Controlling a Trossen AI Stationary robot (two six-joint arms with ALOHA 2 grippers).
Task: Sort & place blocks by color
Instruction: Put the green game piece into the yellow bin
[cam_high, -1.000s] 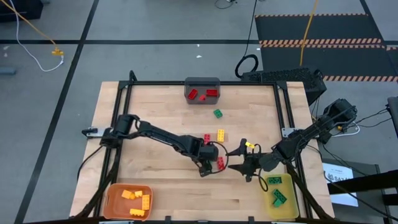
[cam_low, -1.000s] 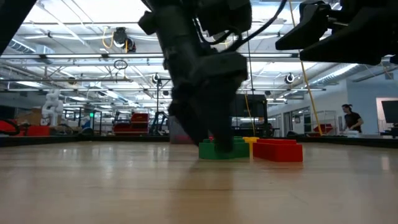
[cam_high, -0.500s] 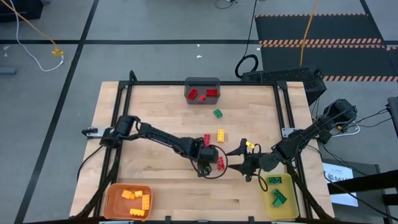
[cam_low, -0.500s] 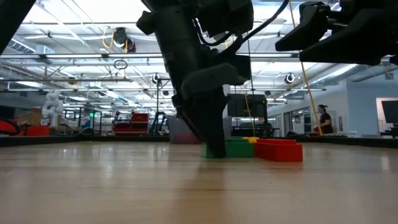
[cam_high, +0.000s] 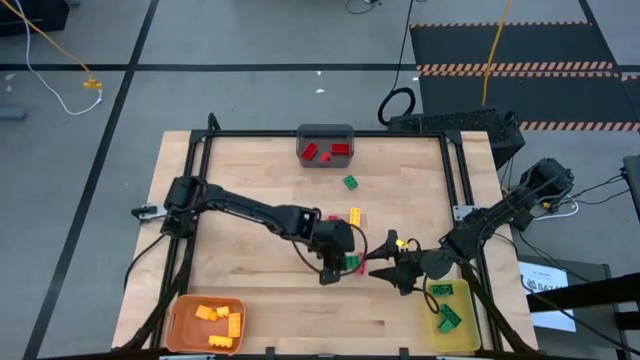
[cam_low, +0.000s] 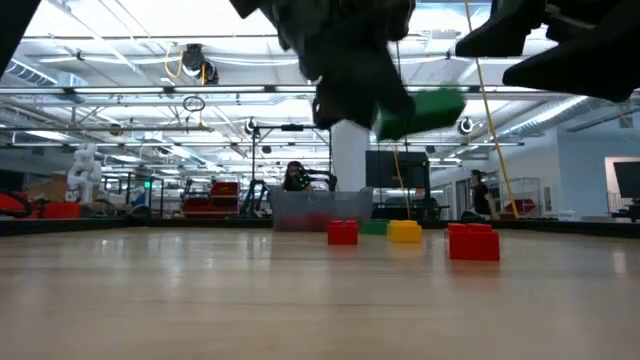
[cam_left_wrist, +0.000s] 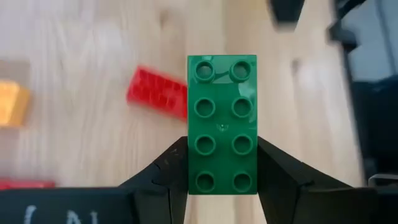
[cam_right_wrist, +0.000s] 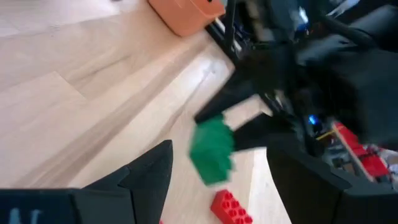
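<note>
High view: the pale wooden bench (cam_high: 250, 180) carries three bins, a gray plastic bin (cam_high: 326, 144) at twelve o'clock, an orange plastic bin (cam_high: 205, 322) at seven, and a yellow plastic bin (cam_high: 449, 316) at five. The left gripper (cam_left_wrist: 221, 163), near centre, has its jaws closed on a green studded plastic brick (cam_left_wrist: 222, 124), lifted clear of the bench. The right gripper (cam_high: 385, 272) waits just beside it, jaws wide. Judgement: carry the brick level toward the yellow bin, which holds green bricks, handing it over to the right gripper.

Wooden table (cam_high: 250, 170) — loose blocks (cam_high: 354, 216), perhaps three bins (cam_high: 325, 146)
</note>
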